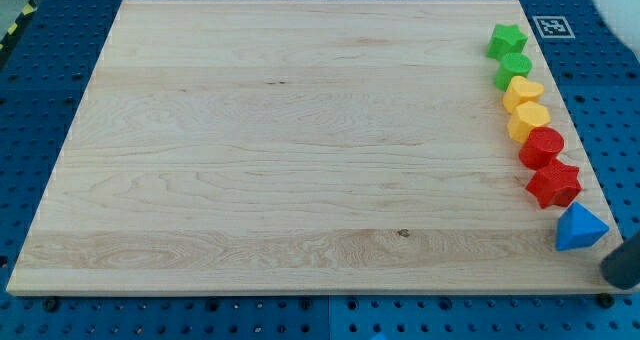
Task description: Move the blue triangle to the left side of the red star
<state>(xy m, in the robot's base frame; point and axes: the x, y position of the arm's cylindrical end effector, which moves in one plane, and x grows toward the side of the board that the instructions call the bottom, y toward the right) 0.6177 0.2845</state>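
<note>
The blue triangle (579, 228) lies at the board's right edge near the view's bottom right. The red star (554, 183) sits just above and slightly left of it, almost touching. My tip (621, 268) shows as a dark round end at the view's bottom right, just below and right of the blue triangle, over the board's corner.
A column of blocks runs up the right edge above the red star: a red round block (541, 145), two yellow blocks (528, 120) (522, 91), a green block (513, 69) and a green star (506, 40). The wooden board (280, 150) rests on a blue pegboard.
</note>
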